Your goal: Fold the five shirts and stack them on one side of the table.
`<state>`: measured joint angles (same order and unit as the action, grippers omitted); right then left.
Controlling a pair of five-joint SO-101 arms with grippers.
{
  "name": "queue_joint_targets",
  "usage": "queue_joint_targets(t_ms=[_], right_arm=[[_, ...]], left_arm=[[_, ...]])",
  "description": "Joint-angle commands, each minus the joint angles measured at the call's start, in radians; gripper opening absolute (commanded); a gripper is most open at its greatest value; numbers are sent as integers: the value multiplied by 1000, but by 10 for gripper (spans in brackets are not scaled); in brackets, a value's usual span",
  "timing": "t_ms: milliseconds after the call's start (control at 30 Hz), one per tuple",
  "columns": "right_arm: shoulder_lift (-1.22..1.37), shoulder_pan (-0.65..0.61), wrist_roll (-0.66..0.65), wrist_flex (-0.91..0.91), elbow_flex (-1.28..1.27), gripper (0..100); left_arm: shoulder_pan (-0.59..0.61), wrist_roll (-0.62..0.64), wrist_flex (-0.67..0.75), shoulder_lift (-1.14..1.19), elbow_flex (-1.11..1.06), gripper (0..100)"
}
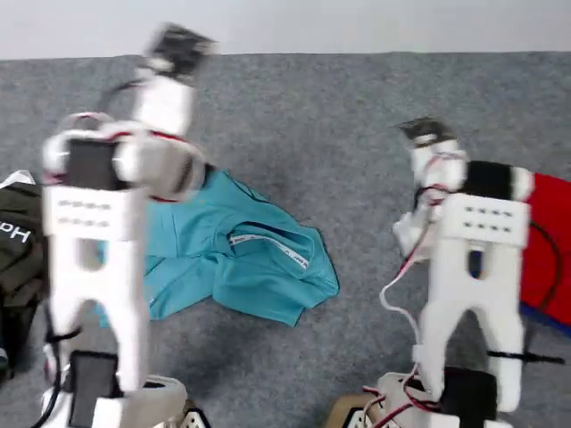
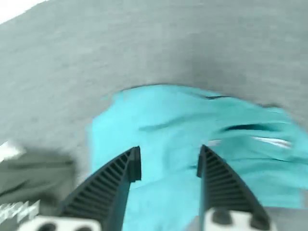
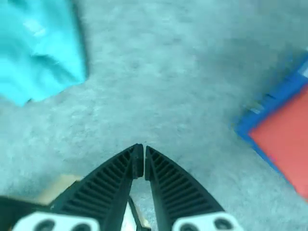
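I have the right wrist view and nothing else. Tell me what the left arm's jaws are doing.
Observer: The left arm's jaws stand open with the teal shirt right below them and nothing between them. They do not touch the cloth.
Operator: Report what lies on the far side of that arm.
Observer: A dark shirt with white print lies bunched at the left edge of the table, close beside the teal shirt.
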<state>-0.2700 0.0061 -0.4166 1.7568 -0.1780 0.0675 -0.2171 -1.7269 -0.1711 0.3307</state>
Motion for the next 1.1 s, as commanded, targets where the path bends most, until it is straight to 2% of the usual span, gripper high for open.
queue_joint_targets(t_ms=[0,167,300,500,733,1067], right_arm=[[-33,-151,8,41,-61,10],[-31,-375,6,22,-149,10],[-31,-538,6,-64,-226,30],[-30,-705,12,-189,-308,224],[110,-808,14,-286,-330,231],[328,-803,11,-466,-328,231]], left_arm=[[219,-72,-28,-92,-10,172],[446,-173,-25,-163,-130,173],[569,-207,14,-173,-254,173],[663,-207,120,-181,-400,173],[684,-207,124,-181,-449,173],[700,-207,124,-181,-444,173]])
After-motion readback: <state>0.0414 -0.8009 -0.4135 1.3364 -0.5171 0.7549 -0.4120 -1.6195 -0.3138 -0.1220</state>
